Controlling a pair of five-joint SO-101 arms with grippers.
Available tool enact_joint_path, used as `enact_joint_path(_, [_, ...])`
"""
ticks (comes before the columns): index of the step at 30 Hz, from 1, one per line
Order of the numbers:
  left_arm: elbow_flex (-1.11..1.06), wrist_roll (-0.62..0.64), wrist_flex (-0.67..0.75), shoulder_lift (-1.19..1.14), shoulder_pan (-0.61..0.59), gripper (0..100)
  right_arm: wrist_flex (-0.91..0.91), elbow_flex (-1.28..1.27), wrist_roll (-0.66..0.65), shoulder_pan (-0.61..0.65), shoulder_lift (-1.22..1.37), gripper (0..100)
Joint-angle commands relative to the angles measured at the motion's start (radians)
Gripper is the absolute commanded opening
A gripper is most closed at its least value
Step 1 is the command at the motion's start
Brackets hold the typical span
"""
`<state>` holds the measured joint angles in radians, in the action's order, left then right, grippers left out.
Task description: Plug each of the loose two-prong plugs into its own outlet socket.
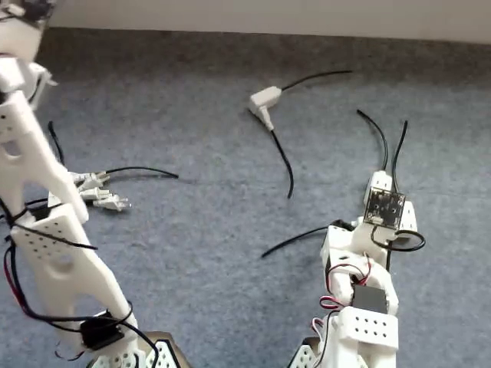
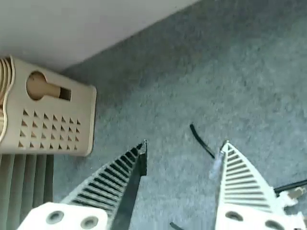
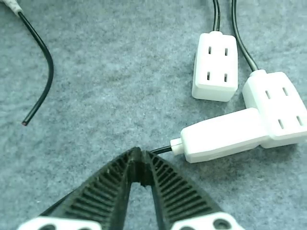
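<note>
Right gripper (image 3: 139,160): fingers pressed together with no gap, tips on the black cord (image 3: 160,150) of the seated plug (image 3: 223,136). I can't tell whether the cord is actually pinched. The seated plug sits sideways in the outlet block (image 3: 280,108), fully home. The second outlet block (image 3: 215,67) lies flat on the grey carpet (image 3: 120,72) just beside the outlet block, with both sockets facing up. Another plug (image 1: 265,101), seated in a third outlet block, lies well apart from the outlet block, toward the wall, cords trailing. A loose plug (image 1: 90,180) and a second loose plug (image 1: 110,202) lie side by side far across the carpet from the outlet block, next to the left arm. Left gripper (image 2: 184,145): fingers spread wide, holding nothing, over bare carpet well away from the outlet block. A beige basket (image 2: 48,115) stands by the wall.
</note>
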<state>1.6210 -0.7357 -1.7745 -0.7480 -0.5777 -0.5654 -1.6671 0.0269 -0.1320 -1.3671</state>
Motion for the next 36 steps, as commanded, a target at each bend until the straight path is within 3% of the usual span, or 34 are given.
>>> enact_joint_path(1, [0.035, 0.006, -0.017, 0.051, -0.101, 23, 0.024, -0.018, 0.006, -0.007, 0.012, 0.9])
enact_joint_path(8, [-0.12, 0.114, -0.02, 0.059, -0.209, 23, 0.024, -0.018, 0.006, -0.007, 0.012, 0.9])
enact_joint_path(15, [-0.355, 0.121, -0.02, 0.067, -0.255, 23, 0.024, -0.019, 0.006, -0.005, 0.012, 0.9])
enact_joint_path(22, [-0.84, 0.127, -0.017, 0.323, -0.257, 23, 0.024, -0.019, 0.006, -0.005, 0.012, 0.9])
enact_joint_path(27, [-1.132, 0.259, -0.009, 0.518, -0.229, 23, 0.024, -0.019, 0.006, -0.005, 0.012, 0.9])
enact_joint_path(36, [-1.452, 0.582, 0.186, 0.545, -0.125, 23, 0.022, -0.019, 0.006, -0.005, 0.012, 0.9])
